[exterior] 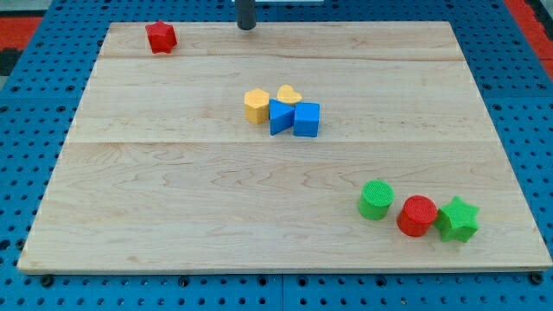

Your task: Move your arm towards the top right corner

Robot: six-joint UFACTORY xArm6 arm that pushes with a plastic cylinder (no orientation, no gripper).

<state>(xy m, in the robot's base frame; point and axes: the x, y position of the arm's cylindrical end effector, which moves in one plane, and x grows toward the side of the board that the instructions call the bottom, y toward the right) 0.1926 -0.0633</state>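
No jaws are found on this arm; only a straight dark rod is seen, so nothing is held. The rod comes down from the view's top, standing upright, and my tip (247,28) is placed at the far edge of the wooden board (173,216), a bit left of the middle. The top right corner of the board is well apart from my tip, off to the view's right.

A red block (161,37) is seen near the top left corner, well apart from my tip. In the middle, four blocks are bunched together and touching: a yellow block (256,105), a yellow heart (289,93), a blue triangle (279,117) and a blue cube (307,119). Near the bottom right, a green cylinder (376,199), a red cylinder (417,216) and a green star (457,219) are lined up side by side.
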